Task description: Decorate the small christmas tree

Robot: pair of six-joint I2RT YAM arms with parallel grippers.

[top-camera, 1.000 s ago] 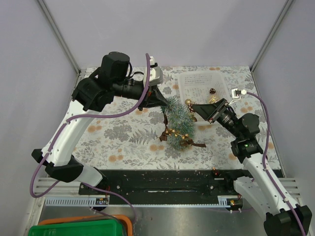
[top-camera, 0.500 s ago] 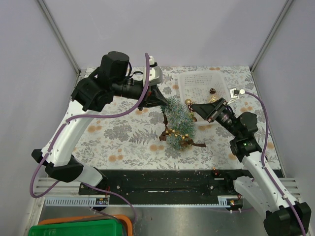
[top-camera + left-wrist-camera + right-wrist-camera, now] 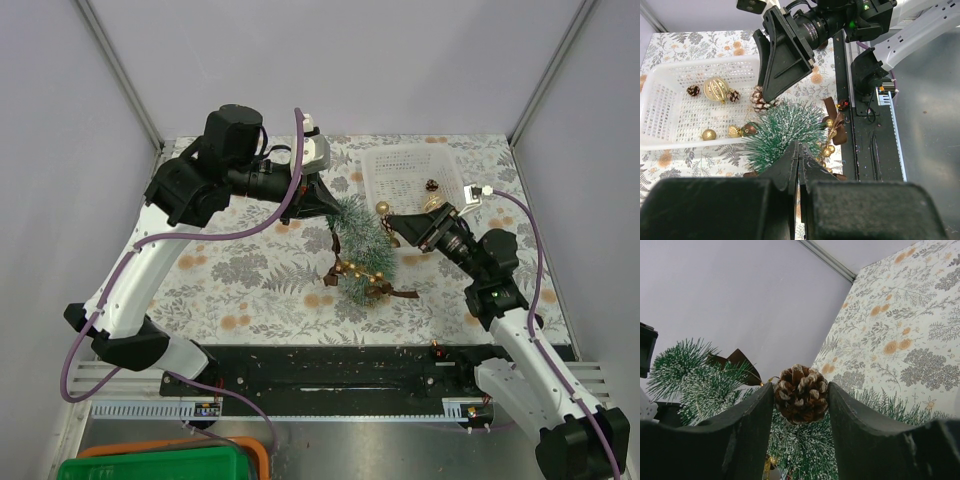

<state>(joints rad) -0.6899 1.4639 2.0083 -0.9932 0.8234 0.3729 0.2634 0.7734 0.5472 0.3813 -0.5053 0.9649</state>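
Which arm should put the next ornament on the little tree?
The right one. The right gripper grips a pine cone right beside the small christmas tree. The left gripper is shut at the treetop, apparently steadying it, and carries no ornament.

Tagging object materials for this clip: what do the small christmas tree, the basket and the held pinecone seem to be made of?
Small christmas tree: probably synthetic bristles, dark green and matte, with white-frosted tips.
Basket: white plastic by the look, with moulded mesh walls and a slight gloss.
Pinecone: seemingly natural, with brown woody scales whitened at the edges.
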